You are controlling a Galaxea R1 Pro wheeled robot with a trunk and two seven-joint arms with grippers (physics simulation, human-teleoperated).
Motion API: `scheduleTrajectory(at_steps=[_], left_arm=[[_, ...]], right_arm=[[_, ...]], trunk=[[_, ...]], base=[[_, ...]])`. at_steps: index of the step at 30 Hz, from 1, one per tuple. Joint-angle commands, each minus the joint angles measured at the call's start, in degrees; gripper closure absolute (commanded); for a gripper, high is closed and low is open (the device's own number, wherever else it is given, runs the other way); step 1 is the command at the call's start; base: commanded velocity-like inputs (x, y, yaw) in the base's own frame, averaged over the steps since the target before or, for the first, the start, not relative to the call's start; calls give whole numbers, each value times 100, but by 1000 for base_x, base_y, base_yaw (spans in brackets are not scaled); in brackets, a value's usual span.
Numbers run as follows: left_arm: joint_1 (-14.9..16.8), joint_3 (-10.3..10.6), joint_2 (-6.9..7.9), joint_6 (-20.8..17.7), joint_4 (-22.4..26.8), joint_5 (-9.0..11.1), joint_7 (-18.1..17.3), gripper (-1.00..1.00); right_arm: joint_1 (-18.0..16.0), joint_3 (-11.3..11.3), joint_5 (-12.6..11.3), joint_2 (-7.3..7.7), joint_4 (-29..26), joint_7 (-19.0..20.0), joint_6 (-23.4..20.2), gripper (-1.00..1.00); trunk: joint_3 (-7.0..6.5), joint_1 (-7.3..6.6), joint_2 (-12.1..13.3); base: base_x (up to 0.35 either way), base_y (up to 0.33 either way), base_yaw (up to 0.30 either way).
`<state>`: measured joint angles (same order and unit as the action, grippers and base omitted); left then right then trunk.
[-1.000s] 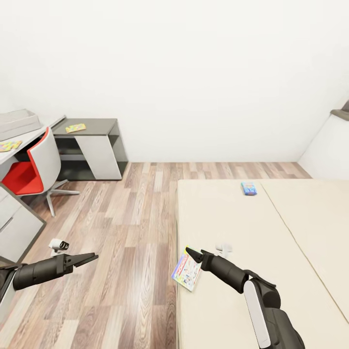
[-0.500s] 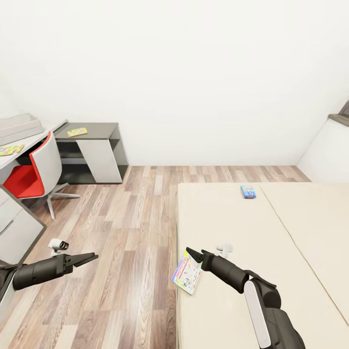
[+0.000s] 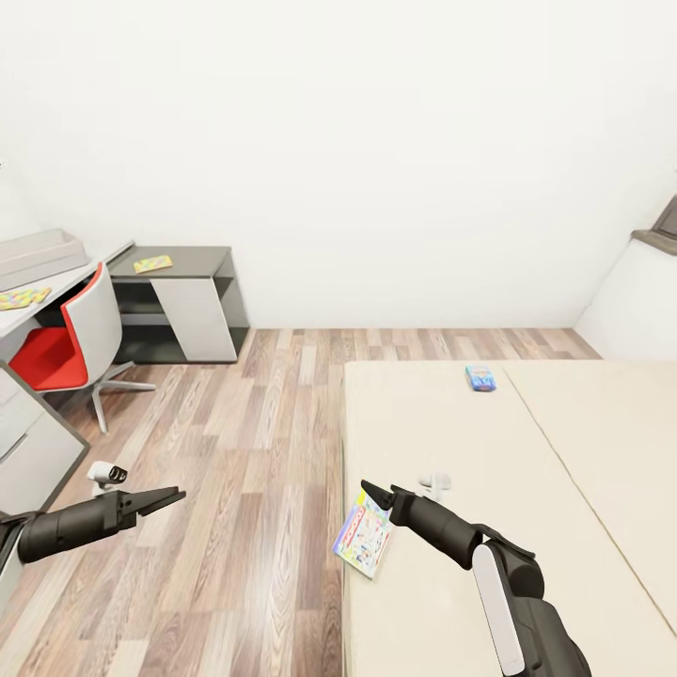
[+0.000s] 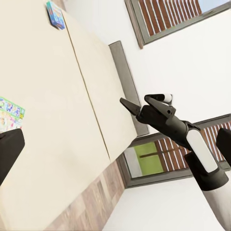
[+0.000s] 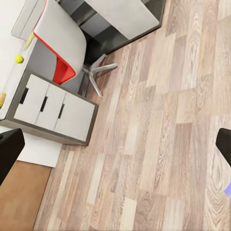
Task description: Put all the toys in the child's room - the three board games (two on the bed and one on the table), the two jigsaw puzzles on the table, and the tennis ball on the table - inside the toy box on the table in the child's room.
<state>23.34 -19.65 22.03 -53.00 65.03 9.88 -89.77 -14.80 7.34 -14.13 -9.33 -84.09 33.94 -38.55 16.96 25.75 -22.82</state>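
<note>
A colourful board game [image 3: 364, 538] lies at the bed's left edge, partly overhanging the floor. My right gripper [image 3: 376, 489] hovers open just above its far corner, holding nothing; the left wrist view shows this gripper [image 4: 134, 98] with fingers spread. A blue board game [image 3: 480, 378] rests farther up the bed [image 3: 451, 442]. My left gripper [image 3: 174, 495] is open over the wooden floor, left of the bed. The grey toy box [image 3: 38, 249] stands on the white table at far left, with a jigsaw puzzle [image 3: 21, 298] beside it. A tennis ball [image 5: 19, 58] sits on that table.
A red and white swivel chair [image 3: 66, 334] stands before the table. A drawer unit [image 3: 28, 442] is near my left arm. A low grey desk [image 3: 183, 291] carries another flat colourful box [image 3: 152, 264]. Wooden floor [image 3: 254, 423] runs between bed and desks.
The room has slid down in the picture, so the camera moved. Both arms keep their pose, and the colourful board game stays on the bed edge.
</note>
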Motion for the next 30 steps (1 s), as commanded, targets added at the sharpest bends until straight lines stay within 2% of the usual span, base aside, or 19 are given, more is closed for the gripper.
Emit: scheduleTrajectory(at_steps=[1, 30], left_arm=[[3, 0, 0, -61, 1, -4, -23, -100], [3, -29, -10, -63, 1, -13, -23, -100]], right_arm=[[-5, 15, -19, -7, -1, 17, -40, -100], [-5, 33, -57, 2, 7, 16, -40, -100]], trunk=[[0, 4, -10], [-258, 4, -10]], base=[[0, 0, 0], [0, 0, 0]])
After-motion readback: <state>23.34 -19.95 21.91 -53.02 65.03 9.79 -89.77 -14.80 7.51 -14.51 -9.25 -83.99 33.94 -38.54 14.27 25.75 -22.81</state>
